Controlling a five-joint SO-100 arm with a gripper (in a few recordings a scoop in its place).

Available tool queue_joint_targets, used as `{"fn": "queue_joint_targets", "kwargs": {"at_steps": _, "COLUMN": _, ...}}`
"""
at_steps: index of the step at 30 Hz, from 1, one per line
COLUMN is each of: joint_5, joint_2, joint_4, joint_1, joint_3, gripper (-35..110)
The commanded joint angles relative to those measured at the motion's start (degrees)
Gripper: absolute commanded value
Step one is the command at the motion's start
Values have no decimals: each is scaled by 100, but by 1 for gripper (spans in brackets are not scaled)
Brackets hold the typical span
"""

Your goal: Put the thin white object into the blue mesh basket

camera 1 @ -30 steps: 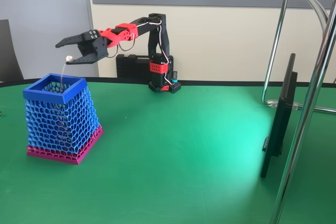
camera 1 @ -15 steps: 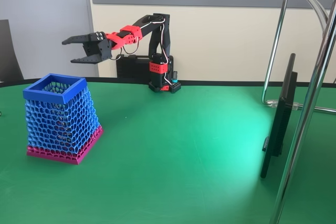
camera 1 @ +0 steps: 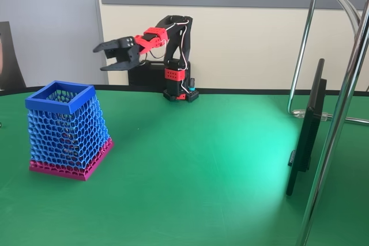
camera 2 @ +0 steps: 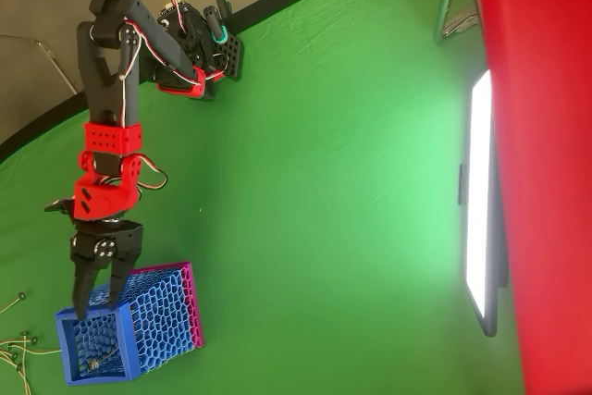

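The blue mesh basket (camera 1: 66, 128) stands on its pink base at the table's left, with its square blue rim (camera 2: 92, 378) upward. My gripper (camera 1: 99, 59) hangs open and empty in the air, above and to the right of the basket in the fixed view. In the overhead view the gripper (camera 2: 94, 310) points left, fingertips above and to the right of the basket's rim. The thin white object is hard to make out. A small pale bit (camera 2: 92, 364) lies deep inside the basket, and I cannot tell whether it belongs to that object.
The arm's base (camera 1: 176, 84) sits at the table's back edge, in front of a black case (camera 1: 141, 73). A monitor (camera 1: 305, 136) stands edge-on at the right beside chrome stand poles (camera 1: 340, 108). Thin wires (camera 2: 14, 349) lie left of the basket.
A second ago the white strand hung from the gripper into the basket. It has since left the jaws, and the open gripper has drawn back to the right, away from the basket.
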Motion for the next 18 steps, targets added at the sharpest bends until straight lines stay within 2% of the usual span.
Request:
{"fn": "queue_joint_targets", "kwargs": {"at_steps": 1, "joint_5": -519, "joint_2": 545, "joint_4": 35, "joint_1": -281, "joint_3": 343, "gripper": 25}}
{"fn": "queue_joint_targets", "kwargs": {"at_steps": 4, "joint_5": -870, "joint_2": 905, "joint_4": 176, "joint_1": -536, "joint_3": 791, "gripper": 25}}
{"fn": "queue_joint_targets", "kwargs": {"at_steps": 11, "joint_5": -1195, "joint_2": 1846, "joint_4": 1248, "joint_1": -1292, "joint_3": 1512, "gripper": 25}}
{"fn": "queue_joint_targets", "kwargs": {"at_steps": 18, "joint_5": -1248, "joint_2": 2944, "joint_4": 2136, "joint_1": -1978, "joint_3": 2215, "gripper": 25}}
